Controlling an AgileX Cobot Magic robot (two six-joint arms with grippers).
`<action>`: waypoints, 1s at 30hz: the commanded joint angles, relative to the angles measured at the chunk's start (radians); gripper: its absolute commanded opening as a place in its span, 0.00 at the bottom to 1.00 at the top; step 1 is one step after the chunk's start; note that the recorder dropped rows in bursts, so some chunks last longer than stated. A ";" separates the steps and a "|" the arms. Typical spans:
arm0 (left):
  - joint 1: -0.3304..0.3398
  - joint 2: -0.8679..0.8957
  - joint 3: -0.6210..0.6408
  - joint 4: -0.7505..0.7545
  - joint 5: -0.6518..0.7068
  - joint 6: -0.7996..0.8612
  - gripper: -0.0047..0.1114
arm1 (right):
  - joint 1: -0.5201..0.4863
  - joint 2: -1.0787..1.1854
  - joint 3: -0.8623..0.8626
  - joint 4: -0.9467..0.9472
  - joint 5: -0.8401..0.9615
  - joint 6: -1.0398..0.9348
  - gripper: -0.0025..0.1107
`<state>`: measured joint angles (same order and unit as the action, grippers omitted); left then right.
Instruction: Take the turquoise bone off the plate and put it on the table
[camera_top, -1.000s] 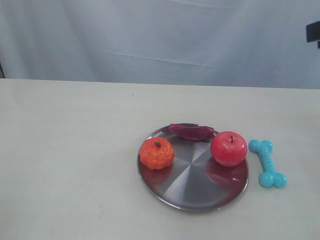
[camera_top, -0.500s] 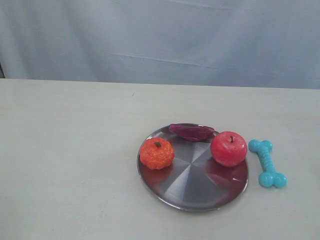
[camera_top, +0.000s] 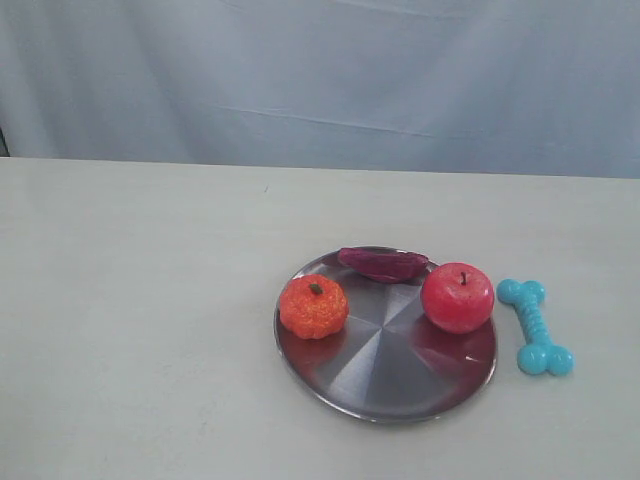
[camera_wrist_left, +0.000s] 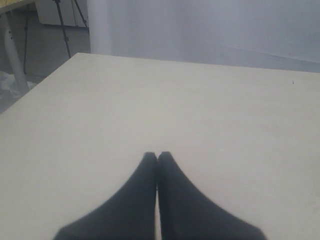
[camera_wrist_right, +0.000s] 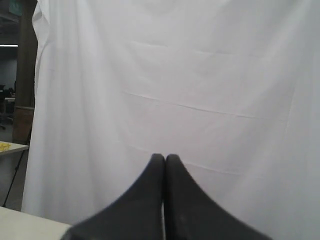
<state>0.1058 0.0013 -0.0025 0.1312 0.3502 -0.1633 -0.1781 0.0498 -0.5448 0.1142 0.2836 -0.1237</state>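
**Operator:** Where is the turquoise bone (camera_top: 534, 327)?

**Arm:** It lies on the counter (camera_top: 150, 330), just beside the plate (camera_top: 385, 365) on the apple (camera_top: 457, 297) side, apart from the rim.

**Operator:** Finger state?

**Arm:** My left fingers (camera_wrist_left: 158, 159) and right fingers (camera_wrist_right: 163, 159) are clenched on nothing.

**Operator:** Procedure?

**Arm:** I judge placement complete. Verify there is no rim contact. Hold both arms clear so nothing nudges the bone.

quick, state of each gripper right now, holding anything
left gripper: closed, holding nothing
right gripper: closed, holding nothing
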 joint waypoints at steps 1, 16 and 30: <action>-0.005 -0.001 0.003 0.001 -0.004 -0.002 0.04 | 0.002 -0.050 0.002 0.000 0.001 0.004 0.02; -0.005 -0.001 0.003 0.001 -0.004 -0.002 0.04 | -0.019 -0.050 0.000 0.000 -0.002 0.004 0.02; -0.005 -0.001 0.003 0.001 -0.004 -0.002 0.04 | -0.148 -0.050 0.304 0.018 -0.022 0.008 0.02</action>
<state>0.1058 0.0013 -0.0025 0.1312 0.3502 -0.1633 -0.3199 0.0043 -0.3191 0.1323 0.3085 -0.1237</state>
